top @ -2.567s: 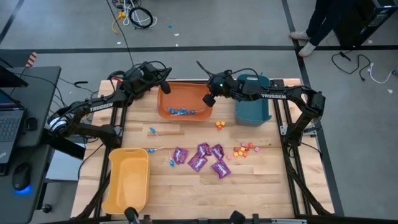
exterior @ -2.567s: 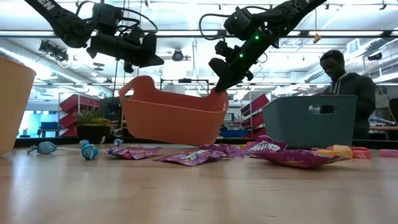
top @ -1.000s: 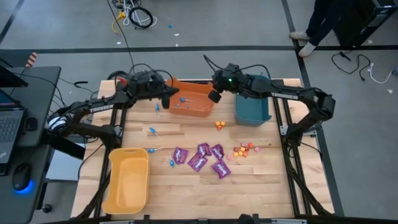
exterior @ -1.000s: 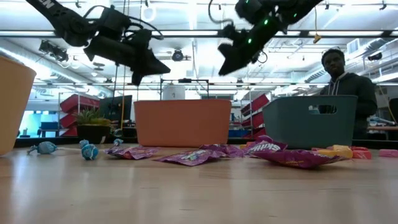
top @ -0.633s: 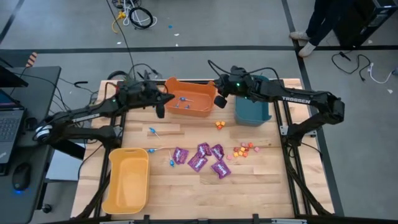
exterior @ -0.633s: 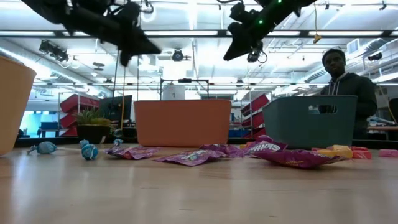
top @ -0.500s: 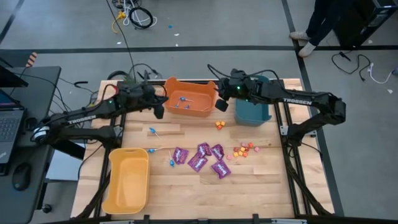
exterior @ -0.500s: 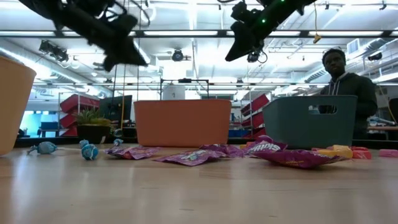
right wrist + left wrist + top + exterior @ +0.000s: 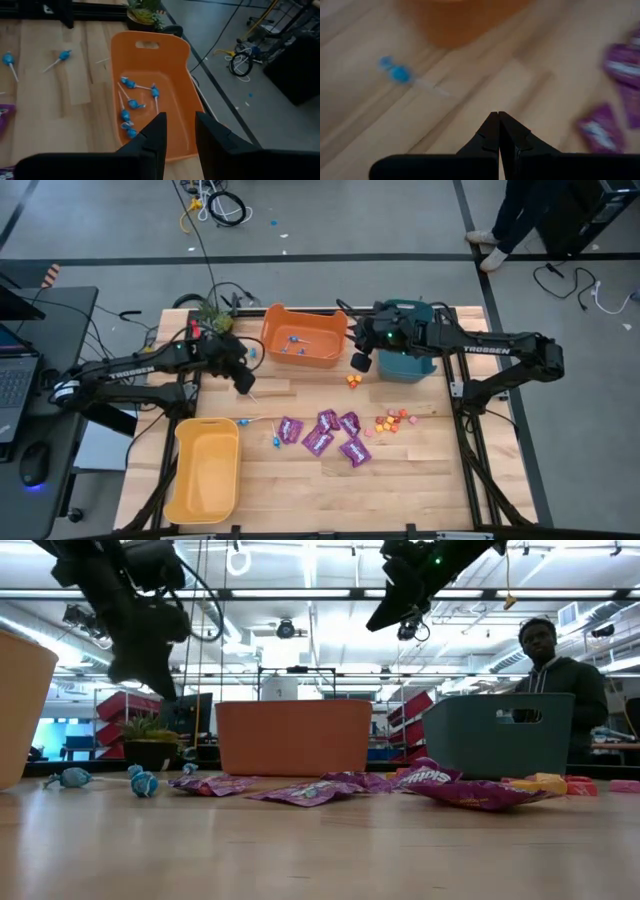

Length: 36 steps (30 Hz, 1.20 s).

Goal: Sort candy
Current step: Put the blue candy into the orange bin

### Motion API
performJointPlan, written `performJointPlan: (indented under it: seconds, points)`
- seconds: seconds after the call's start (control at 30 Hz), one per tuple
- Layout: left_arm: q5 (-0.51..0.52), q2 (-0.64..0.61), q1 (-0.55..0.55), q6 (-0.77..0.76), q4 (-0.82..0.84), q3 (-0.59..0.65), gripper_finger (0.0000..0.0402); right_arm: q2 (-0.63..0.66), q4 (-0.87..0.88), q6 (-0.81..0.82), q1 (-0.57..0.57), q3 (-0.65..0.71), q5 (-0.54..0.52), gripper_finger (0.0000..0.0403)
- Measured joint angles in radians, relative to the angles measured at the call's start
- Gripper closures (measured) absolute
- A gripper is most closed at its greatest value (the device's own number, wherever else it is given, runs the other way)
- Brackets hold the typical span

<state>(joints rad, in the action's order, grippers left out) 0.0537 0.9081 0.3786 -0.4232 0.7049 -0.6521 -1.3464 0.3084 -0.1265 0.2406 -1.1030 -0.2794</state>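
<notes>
1. The left gripper [image 9: 243, 383] is hovering over the table [image 9: 420, 480] beside the orange bin [image 9: 303, 336], jaws pressed closed on nothing, as its wrist view shows.
2. The right gripper [image 9: 360, 361] is hanging between the orange bin and the teal bin [image 9: 405, 360]; its jaws are standing a little apart and holding nothing.
3. Several blue lollipops [image 9: 129, 103] are lying inside the orange bin, so that kind looks partly sorted.
4. More blue lollipops [image 9: 246, 392] are lying loose on the table: one just beside the left gripper, others nearer the yellow bin [image 9: 206, 470].
5. The purple packets [image 9: 328, 434] are sitting in a cluster mid-table; the small orange, red and pink pieces [image 9: 392, 421] are lying to the right of them, with a couple of pieces near the teal bin.
6. Judged step: the left arm is going for the nearest loose lollipop.
7. Next move probably calls for opening the left jaws, lowering over the lollipop's head or stick, closing, then carrying it to the orange bin.
8. The thin stick lying flat could be hard to pinch.
</notes>
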Motion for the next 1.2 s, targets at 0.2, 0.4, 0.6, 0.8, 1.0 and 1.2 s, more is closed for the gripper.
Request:
performJointPlan:
  seconds: [0.2, 0.4, 0.6, 0.8, 1.0, 1.2]
  points:
    - [0.221, 0.041, 0.001, -0.135, -0.011, 0.000, 0.0400, -0.003, 0.002, 0.006, -0.003, 0.000, 0.000, 0.0315]
    - [0.237, 0.139, 0.001, -0.165, -0.014, 0.000, 0.0399, -0.001, 0.131, 0.043, -0.005, 0.000, -0.049, 0.0315]
    - [0.265, 0.235, 0.001, -0.169, -0.043, 0.000, 0.0373, -0.002, 0.259, 0.120, -0.005, 0.000, -0.105, 0.0315]
    - [0.279, 0.293, 0.001, -0.203, -0.066, 0.000, 0.0335, -0.001, 0.347, 0.164, -0.007, 0.000, -0.143, 0.0315]
    - [0.303, 0.325, 0.001, -0.213, -0.099, 0.000, 0.0296, -0.001, 0.411, 0.200, -0.006, 0.000, -0.170, 0.0315]
    - [0.304, 0.341, 0.001, -0.180, -0.110, 0.015, 0.0271, 0.000, 0.453, 0.225, -0.010, 0.000, -0.174, 0.0315]
